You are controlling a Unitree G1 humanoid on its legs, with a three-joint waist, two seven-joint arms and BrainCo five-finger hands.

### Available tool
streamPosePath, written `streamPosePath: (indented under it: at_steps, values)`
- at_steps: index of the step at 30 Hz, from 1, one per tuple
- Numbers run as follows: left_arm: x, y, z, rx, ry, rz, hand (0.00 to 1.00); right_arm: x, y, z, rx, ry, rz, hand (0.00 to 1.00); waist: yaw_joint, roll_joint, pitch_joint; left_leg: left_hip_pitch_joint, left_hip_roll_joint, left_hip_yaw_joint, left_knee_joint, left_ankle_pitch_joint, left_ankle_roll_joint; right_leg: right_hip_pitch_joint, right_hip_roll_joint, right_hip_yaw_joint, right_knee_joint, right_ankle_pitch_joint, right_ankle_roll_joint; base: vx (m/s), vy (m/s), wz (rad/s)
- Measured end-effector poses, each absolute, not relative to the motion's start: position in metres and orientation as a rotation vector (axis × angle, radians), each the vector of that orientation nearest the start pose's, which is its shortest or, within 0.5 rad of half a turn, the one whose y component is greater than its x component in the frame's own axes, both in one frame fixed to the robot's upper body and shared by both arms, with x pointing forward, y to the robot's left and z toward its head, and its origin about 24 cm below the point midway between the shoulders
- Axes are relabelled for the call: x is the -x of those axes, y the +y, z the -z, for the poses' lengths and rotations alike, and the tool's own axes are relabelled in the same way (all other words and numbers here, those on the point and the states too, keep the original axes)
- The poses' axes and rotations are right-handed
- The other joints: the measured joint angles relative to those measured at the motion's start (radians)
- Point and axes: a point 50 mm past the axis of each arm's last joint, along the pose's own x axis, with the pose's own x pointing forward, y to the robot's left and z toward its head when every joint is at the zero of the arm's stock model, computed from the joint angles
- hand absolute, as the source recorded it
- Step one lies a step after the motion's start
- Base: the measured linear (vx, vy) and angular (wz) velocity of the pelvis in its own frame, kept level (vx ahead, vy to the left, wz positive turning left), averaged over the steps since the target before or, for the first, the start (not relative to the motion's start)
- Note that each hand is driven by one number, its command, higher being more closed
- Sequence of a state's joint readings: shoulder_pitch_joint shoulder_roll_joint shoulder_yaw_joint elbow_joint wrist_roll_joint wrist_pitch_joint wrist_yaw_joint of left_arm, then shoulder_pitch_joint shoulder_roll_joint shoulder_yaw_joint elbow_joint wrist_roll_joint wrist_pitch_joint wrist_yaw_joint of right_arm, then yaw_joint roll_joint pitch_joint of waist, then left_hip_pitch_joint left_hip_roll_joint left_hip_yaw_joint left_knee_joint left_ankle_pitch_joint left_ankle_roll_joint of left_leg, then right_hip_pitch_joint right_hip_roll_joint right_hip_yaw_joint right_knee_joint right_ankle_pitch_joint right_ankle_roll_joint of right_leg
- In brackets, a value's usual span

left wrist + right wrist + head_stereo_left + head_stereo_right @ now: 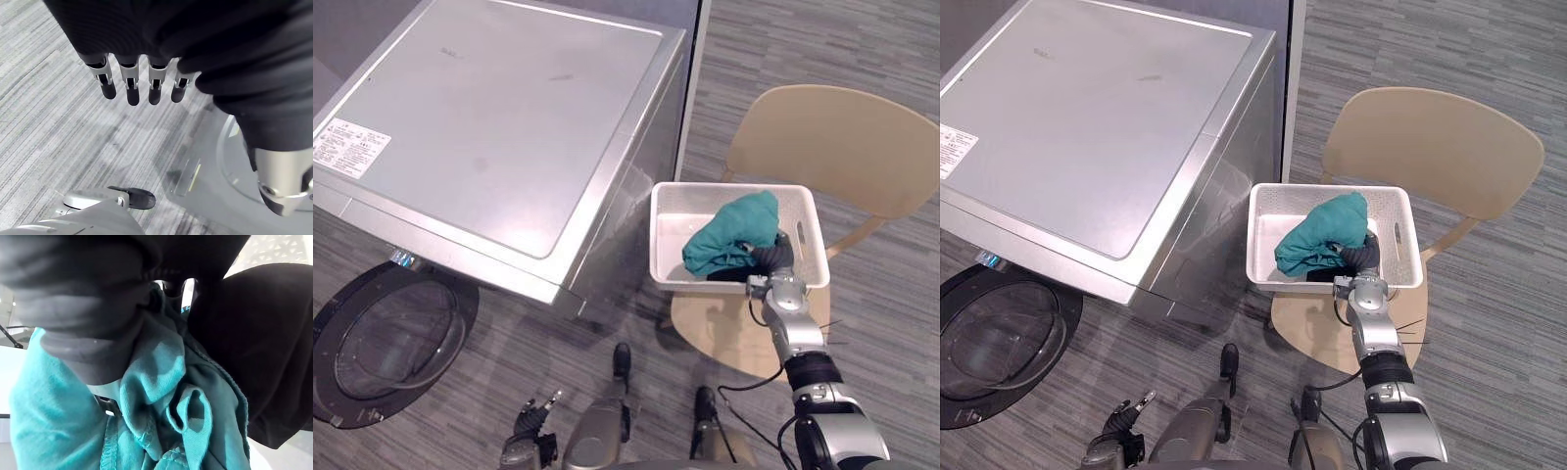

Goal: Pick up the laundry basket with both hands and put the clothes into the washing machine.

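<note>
Teal and soft, a crumpled knit garment [734, 235] heaped in a white rectangular plastic laundry basket [666, 240] with perforated walls, at 3 o'clock from the washing machine. Basket set on the round seat of a pale wooden chair [842, 137] with a broad curved back. Under the heap, at its 6 o'clock, a strip of black cloth [729, 277], perhaps a second garment, too hidden to be sure.

Boxy silver-grey brushed-metal washing machine [489, 117], flat on top, with its round dark-glass door [396, 338] standing open at 8 o'clock. Grey striped carpet [901, 323] all round.

Right hand [773, 257] down inside the basket, dark ribbed cover pressed into the teal folds; impossible to tell how far open, teal cloth between the fingers and the thumb. Left hand [530, 423] low at 7 o'clock above the carpet, fingers [128, 83] straight and relaxed, holding and touching nothing.
</note>
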State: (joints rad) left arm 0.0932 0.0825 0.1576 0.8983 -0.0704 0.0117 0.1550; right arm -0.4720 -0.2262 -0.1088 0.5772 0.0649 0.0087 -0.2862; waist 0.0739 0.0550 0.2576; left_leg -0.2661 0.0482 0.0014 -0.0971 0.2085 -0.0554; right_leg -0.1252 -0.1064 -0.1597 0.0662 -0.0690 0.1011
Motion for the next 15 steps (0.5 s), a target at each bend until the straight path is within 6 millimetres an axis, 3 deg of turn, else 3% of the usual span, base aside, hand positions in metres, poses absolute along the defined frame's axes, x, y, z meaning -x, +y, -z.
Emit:
streamPosePath:
  at_steps: [8,15]
  values:
    - [-0.122,0.211,0.144,-0.029,0.959,-0.358,0.00,-0.345,-0.233,-0.074,0.330,0.045,0.374,0.00,-0.001,0.000,0.033,0.001,0.001,0.001,-0.001,0.000,0.000,-0.002,0.000,0.002,0.002,0.000,0.000,0.00,0.000,0.00]
    - [-0.123,0.210,0.143,-0.037,0.956,-0.348,0.00,-0.346,-0.232,-0.076,0.560,0.040,0.335,0.00,-0.001,-0.003,0.037,0.001,0.000,0.001,-0.002,0.000,0.000,-0.001,0.000,0.003,0.001,0.000,0.000,0.00,0.000,0.00]
